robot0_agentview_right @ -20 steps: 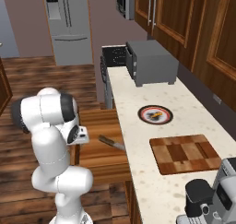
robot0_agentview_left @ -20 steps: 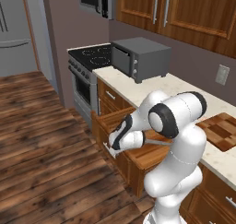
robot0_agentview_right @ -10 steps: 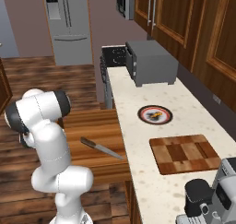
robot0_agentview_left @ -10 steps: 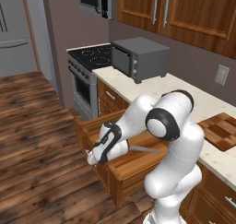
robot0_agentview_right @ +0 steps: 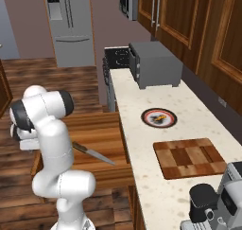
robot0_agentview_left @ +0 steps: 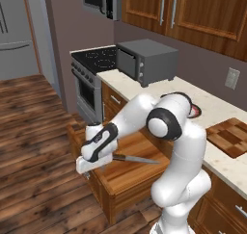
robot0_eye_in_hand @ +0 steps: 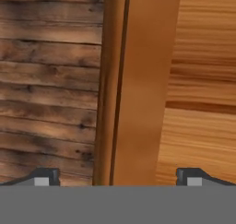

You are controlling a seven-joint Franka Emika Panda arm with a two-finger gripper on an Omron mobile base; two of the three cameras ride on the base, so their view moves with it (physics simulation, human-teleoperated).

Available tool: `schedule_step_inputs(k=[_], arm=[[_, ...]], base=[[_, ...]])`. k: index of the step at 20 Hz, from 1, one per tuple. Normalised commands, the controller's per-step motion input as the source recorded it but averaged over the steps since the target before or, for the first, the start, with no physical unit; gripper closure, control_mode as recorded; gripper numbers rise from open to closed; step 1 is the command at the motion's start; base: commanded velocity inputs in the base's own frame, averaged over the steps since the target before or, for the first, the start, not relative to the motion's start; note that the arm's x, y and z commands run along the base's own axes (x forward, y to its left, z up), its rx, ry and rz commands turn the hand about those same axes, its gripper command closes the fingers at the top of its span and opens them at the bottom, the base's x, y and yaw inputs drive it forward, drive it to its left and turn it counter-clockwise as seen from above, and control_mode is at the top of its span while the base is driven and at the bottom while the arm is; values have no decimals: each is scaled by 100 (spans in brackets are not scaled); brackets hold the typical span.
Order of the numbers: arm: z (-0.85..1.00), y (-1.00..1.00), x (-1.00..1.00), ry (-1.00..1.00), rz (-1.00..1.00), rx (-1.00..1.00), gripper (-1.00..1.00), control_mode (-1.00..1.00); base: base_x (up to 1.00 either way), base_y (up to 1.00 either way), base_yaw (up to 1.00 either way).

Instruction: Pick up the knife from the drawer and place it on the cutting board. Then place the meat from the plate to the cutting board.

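On the bench [robot0_agentview_right: 142, 144] nothing is moved yet: knife [robot0_agentview_right: 92, 152] lies in the open drawer [robot0_agentview_right: 94, 134], my fingers [robot0_eye_in_hand: 115, 177] spread wide, empty, over its front.

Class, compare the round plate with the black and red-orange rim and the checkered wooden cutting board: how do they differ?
The round plate with the black and red-orange rim is circular; the checkered wooden cutting board is rectangular. The plate carries a small orange-and-dark lump of meat; the board is bare. The plate sits nearer the grey microwave. Both lie flat on the speckled counter.
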Motion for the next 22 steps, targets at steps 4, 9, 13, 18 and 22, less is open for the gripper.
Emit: schedule_step_inputs(k=[4,9,13,18,22], arm=[[88,1,0,14,5,-10,-100,-100],[43,-21,0,6,10,-1,-100,-100],[0,-55,2,0,27,0,-100,-100],[0,-56,9,3,34,2,-100,-100],[0,-56,18,4,35,5,-100,-100]], base=[[0,0,0],[0,0,0],[0,0,0],[0,0,0],[0,0,0]])
